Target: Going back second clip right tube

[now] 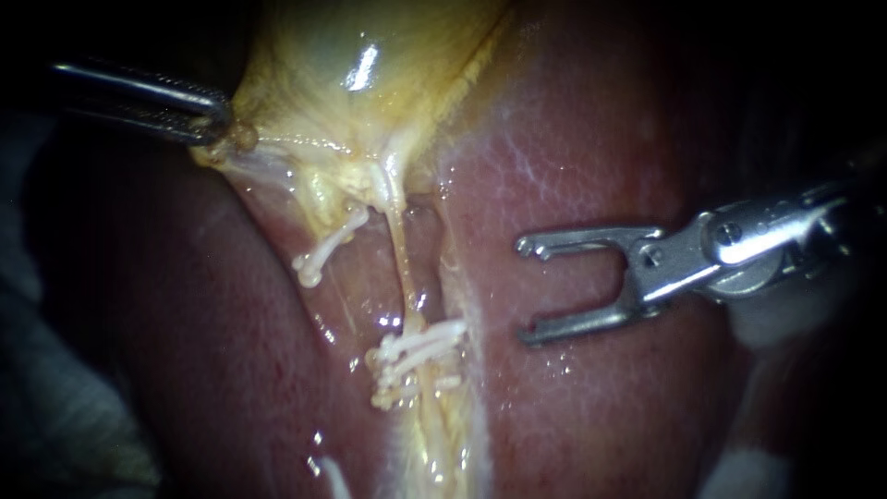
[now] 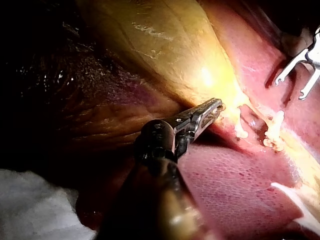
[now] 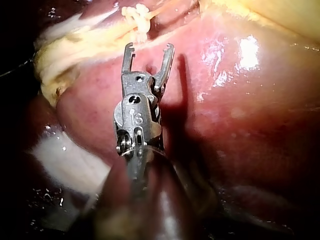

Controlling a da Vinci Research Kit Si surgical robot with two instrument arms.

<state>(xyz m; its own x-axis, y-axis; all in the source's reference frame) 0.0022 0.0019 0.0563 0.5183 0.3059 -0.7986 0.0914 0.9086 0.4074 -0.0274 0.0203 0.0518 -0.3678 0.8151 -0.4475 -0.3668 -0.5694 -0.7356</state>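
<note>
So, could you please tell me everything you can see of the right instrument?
The right instrument is bright metal with a hinged wrist, its shaft entering from the right. Its two jaws, hooked at the tips, stand wide open and empty above the liver, pointing toward the white clips, clear of them.

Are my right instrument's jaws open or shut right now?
Open. The right instrument shows a clear gap between its jaws, nothing held, apart from the clips.

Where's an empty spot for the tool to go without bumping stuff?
Bare liver lies between the clips and the right instrument, and also below the left instrument. It is crowded where the clipped tubes meet the gallbladder.
</note>
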